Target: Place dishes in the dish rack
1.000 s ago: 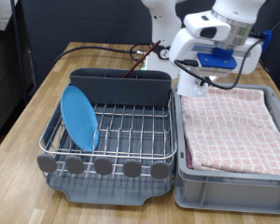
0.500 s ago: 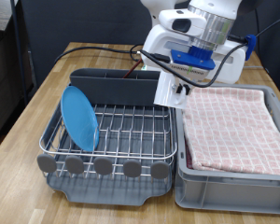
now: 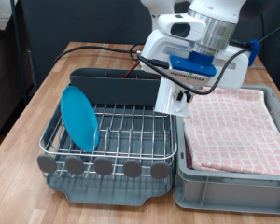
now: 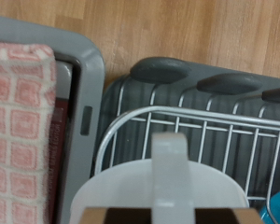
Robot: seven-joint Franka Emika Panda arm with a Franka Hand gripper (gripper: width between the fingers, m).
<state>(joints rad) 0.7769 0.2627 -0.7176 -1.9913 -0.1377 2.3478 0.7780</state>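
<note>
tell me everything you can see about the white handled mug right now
The white handled mug looks glossy, like ceramic. In the exterior view it hangs in the air under the gripper, over the right end of the silver wire dish rack, next to the grey bin's edge; it touches no surface. The wrist view shows its round white body and a flat strap-like handle from above, over the rack's wires. How the fingers grip it is hidden.

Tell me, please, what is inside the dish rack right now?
The plate stands on edge in the dish rack. The spoon leans in the caddy; its lower end is hidden. The gripper carries the mug over the rack's corner, not yet inside.
</note>
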